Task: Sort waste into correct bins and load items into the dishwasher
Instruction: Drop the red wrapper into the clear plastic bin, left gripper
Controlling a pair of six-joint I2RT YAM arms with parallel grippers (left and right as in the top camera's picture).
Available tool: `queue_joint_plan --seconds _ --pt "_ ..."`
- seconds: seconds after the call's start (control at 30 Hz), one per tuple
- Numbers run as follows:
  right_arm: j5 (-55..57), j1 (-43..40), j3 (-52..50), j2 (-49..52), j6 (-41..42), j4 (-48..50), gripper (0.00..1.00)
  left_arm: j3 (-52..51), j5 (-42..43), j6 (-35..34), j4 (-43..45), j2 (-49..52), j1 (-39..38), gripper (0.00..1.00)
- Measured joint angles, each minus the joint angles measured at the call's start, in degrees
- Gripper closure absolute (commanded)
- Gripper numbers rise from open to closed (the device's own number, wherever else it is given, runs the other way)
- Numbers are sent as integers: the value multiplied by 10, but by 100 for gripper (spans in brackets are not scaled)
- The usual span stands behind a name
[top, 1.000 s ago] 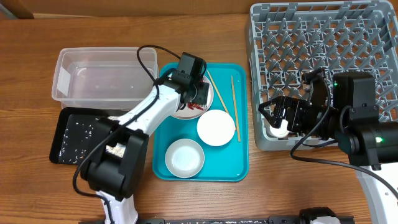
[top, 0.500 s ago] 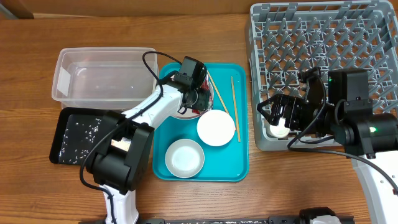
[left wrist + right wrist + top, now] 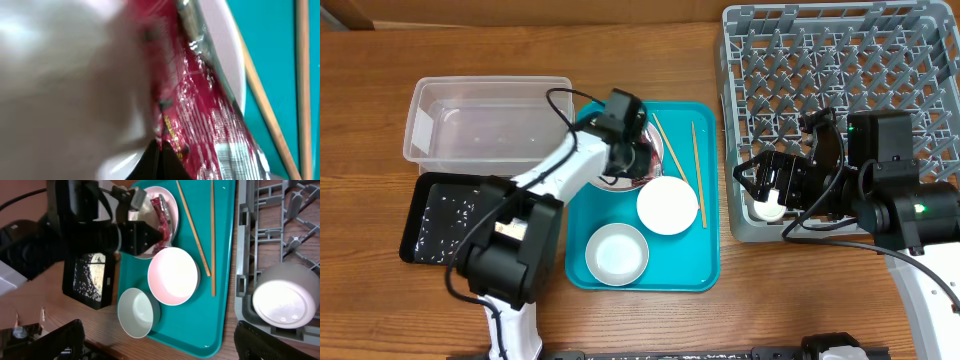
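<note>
Overhead, the bench (image 3: 380,290) carries one clear tub (image 3: 480,130) at the far left, one black tray (image 3: 412,225) just near of it with loose rice grains (image 3: 455,212) scattered inside, one teal tray (image 3: 695,265) in the middle and one grey dish rack (image 3: 840,60) at the right. On the teal tray I count three white dishes: a flat plate (image 3: 227,55) at its far left end, a bowl (image 3: 667,205) near the middle and a smaller bowl (image 3: 617,253) at the near end. Two chopsticks lie on the tray's right part, one slanted (image 3: 672,155) beside the plate and one straighter (image 3: 697,175) to its right. A fourth white dish, a small cup (image 3: 282,297), sits in the near-left corner of the rack. One snack wrapper (image 3: 200,115), red and silver-white, lies crumpled on the plate. It carries some light print, but that is too blurred in the left wrist view to read, and I see no other writing. The left pincer (image 3: 640,165) is down on the plate with its jaws closed, and the wrapper runs right into its dark tips, so it looks pinched between them. The right pincer (image 3: 757,187) hangs over the rack's near-left corner with its jaws spread wide. In the right wrist view its fingers stand far apart at the bottom corners, and it holds nothing, with the cup below it and apart from both fingers.
</note>
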Motion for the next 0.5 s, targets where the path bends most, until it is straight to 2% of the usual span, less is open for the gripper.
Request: queue_joint_plan --seconds 0.17,0.33,0.4,0.5 --pt "0 0 0 0 0 0 4 62 -2 -7 -82 -63 73 96" --pt "0 0 0 0 0 0 4 103 -66 -10 -135 -155 162 96" --pt "0 0 0 0 0 0 4 104 -96 -12 -148 -165 184 71" --pt "0 0 0 0 0 0 3 103 -134 -11 -153 -148 196 50"
